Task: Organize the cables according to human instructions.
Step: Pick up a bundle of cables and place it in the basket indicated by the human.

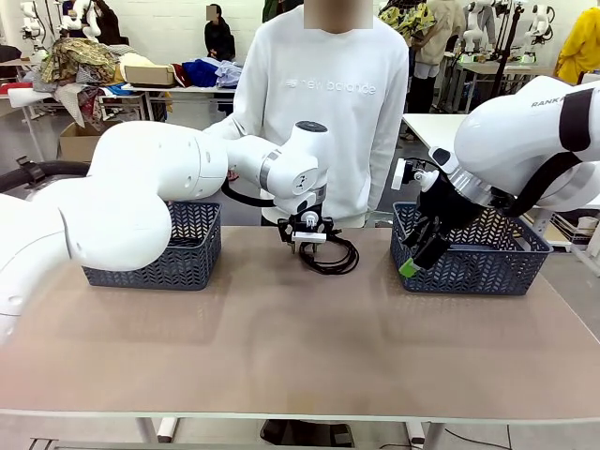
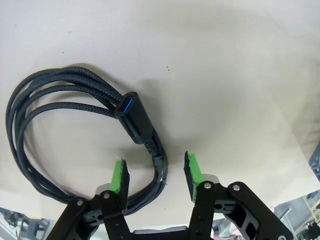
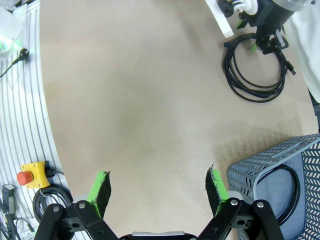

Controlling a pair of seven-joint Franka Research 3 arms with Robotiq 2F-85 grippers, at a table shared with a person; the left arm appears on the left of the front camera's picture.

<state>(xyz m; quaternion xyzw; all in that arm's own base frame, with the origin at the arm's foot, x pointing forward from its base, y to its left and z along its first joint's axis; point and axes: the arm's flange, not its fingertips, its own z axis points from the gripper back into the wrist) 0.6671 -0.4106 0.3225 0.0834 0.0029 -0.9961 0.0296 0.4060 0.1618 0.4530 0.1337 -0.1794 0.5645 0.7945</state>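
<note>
Cable (image 2: 60,100), a braided black cord wound in a loose round coil, lies flat on the tan table (image 1: 281,347) near its far edge, between the two baskets and just in front of the person (image 1: 319,103) in a white sweatshirt. In the left wrist view the left hand (image 2: 156,172) is down over the coil with its green pads (image 2: 119,175) partly apart, standing either side of the bundled strands; the pads are near the cord, but whether they press on it cannot be told. A chunky plug end (image 2: 134,116) with a blue inside lies across the coil just beyond the pads. Nearer the robot's side, the right hand (image 3: 157,192) hangs above bare table with its jaws wide apart and nothing between them, just beside the near wall of the right basket (image 1: 469,267). From that wrist view a black cord (image 3: 287,192) curves inside this grey-blue mesh basket. Across the table, the left basket (image 1: 173,262), of the same mesh, sits partly behind the left arm. Other tables heaped with clothes stand farther back in the room.
</note>
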